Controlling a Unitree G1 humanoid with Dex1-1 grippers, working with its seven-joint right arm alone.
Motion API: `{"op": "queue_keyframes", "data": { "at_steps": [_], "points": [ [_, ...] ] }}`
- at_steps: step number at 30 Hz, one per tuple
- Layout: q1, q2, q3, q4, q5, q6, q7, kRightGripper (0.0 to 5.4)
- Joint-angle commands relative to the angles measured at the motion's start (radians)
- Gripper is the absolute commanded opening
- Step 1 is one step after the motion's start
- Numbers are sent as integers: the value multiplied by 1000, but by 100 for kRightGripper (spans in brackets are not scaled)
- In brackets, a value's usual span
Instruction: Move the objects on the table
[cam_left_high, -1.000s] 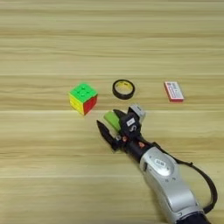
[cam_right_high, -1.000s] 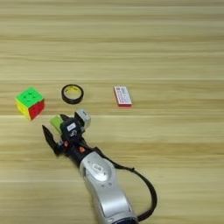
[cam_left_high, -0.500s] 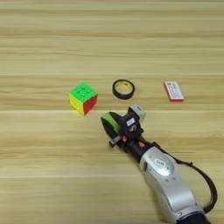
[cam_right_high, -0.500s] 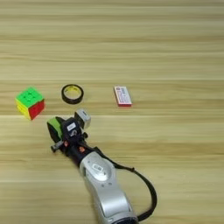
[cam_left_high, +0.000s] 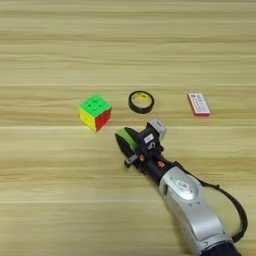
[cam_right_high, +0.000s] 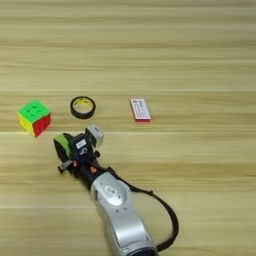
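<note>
**Tool Closed on Green Block at Mid-Desk**

Your right tool (cam_left_high: 131, 148) is clamped on the flat light-green block (cam_left_high: 125, 139), which sits between its black fingers at the desk's (cam_left_high: 60, 210) centre. The puzzle cube (cam_left_high: 95, 112) lies at ten o'clock from the block, the black tape ring (cam_left_high: 141, 101) at twelve, and the flat red-and-white box a short way off from the tool at two o'clock. The grasp looks made; next, lift cleanly and carry it clear of its neighbours.
</note>
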Motion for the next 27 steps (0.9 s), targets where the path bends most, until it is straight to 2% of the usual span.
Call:
{"op": "queue_keyframes", "data": {
  "at_steps": [1,7,15,27],
  "points": [
    [-52,-1,-17,-120,10,10,-10,136],
    [-71,-16,-42,-211,15,45,-16,136],
    [-109,-22,-87,-261,33,82,-22,136],
    [-232,-94,-289,-218,82,96,-81,136]
  ]
}}
